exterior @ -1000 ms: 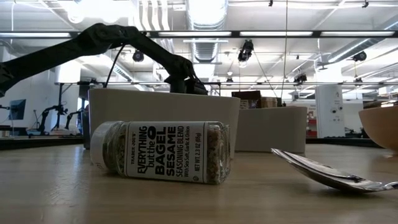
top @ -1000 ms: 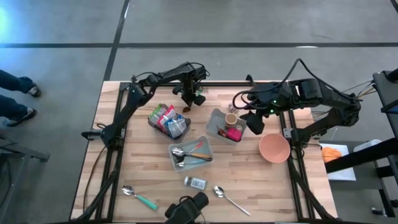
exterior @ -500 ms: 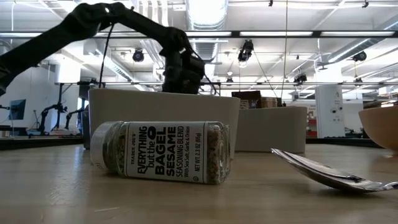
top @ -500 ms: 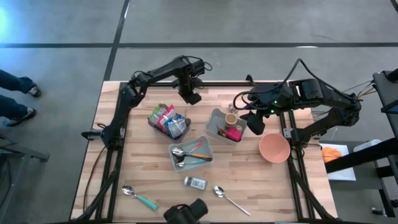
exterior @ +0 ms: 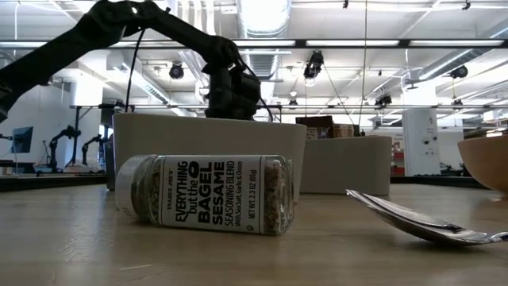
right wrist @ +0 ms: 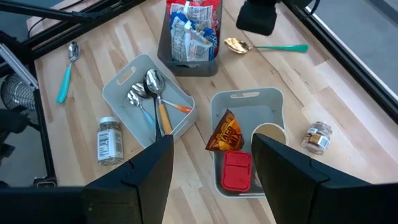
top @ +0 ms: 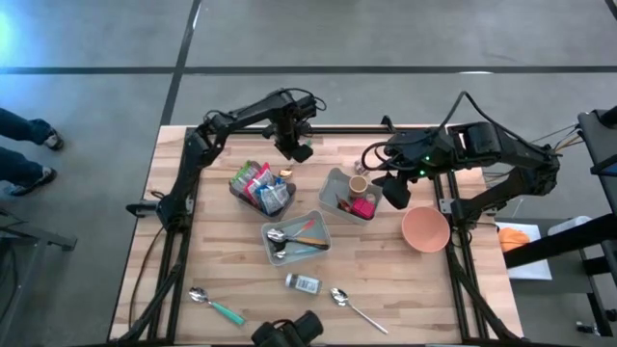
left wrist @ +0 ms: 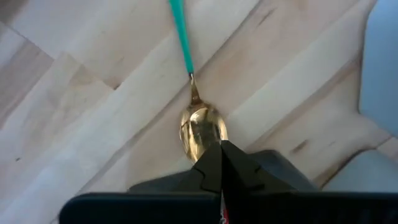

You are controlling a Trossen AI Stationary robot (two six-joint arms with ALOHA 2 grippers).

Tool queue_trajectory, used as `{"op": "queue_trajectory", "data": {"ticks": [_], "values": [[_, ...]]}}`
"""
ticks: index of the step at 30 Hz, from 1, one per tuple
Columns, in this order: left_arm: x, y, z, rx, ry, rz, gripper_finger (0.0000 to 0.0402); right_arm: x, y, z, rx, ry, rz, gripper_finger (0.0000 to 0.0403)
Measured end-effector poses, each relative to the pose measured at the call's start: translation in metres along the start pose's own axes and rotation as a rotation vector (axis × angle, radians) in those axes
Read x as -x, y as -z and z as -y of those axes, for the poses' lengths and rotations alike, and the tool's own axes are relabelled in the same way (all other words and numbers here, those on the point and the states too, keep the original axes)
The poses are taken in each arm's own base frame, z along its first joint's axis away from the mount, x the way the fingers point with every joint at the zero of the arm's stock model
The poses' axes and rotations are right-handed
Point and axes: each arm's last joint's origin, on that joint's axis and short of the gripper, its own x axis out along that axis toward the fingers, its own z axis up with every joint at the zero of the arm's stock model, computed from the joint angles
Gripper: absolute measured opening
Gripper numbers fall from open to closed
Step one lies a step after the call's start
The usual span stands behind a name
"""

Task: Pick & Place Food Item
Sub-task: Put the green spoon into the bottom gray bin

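The left arm's fingers (left wrist: 208,171) are pressed together with nothing between them, hanging just above the gold bowl of a teal-handled spoon (left wrist: 200,127) that lies flat on the bench (top: 386,280). A second ago they sat lower, close to the wood at the top middle of the overhead picture. Since then they have lifted and drawn a little toward the bench's far edge, and the low view shows them raised behind the pale bins. The spoon stays on the bench on its own, but that arm still looks busy with it and carries no food. The right arm's fingers (right wrist: 146,171) stand apart and empty. They have not moved over the same second, hovering at the right of centre over the grey bin (right wrist: 273,98). That bin holds an orange chip bag (right wrist: 225,134), a red box (right wrist: 236,171) and a paper cup (right wrist: 268,134). The chip bag, the likeliest food item here, lies untouched in the bin below and to the left of those open fingers. More packets fill the snack bin (top: 258,185) left of centre, and a seasoning jar (top: 302,282) lies on its side near the bottom edge. No food has been picked yet, and the right arm appears best placed to descend for it.
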Motion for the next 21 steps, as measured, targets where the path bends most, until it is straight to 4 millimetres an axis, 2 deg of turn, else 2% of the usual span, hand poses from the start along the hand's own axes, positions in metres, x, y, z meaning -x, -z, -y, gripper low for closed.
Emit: {"op": "queue_trajectory", "data": {"ticks": [3, 12, 21], "values": [[-0.013, -0.001, 0.004, 0.002, 0.0, 0.007, 0.002, 0.0, 0.001, -0.001, 0.004, -0.003, -0.001, 0.0215], [-0.04, -0.008, -0.001, 0.125, -0.009, 0.071, 0.0132, 0.001, 0.003, -0.005, 0.022, -0.015, -0.005, 0.0215], [-0.054, -0.012, -0.007, 0.186, -0.04, 0.081, 0.0144, 0.001, 0.003, -0.006, 0.014, -0.019, -0.007, 0.0215]]}}
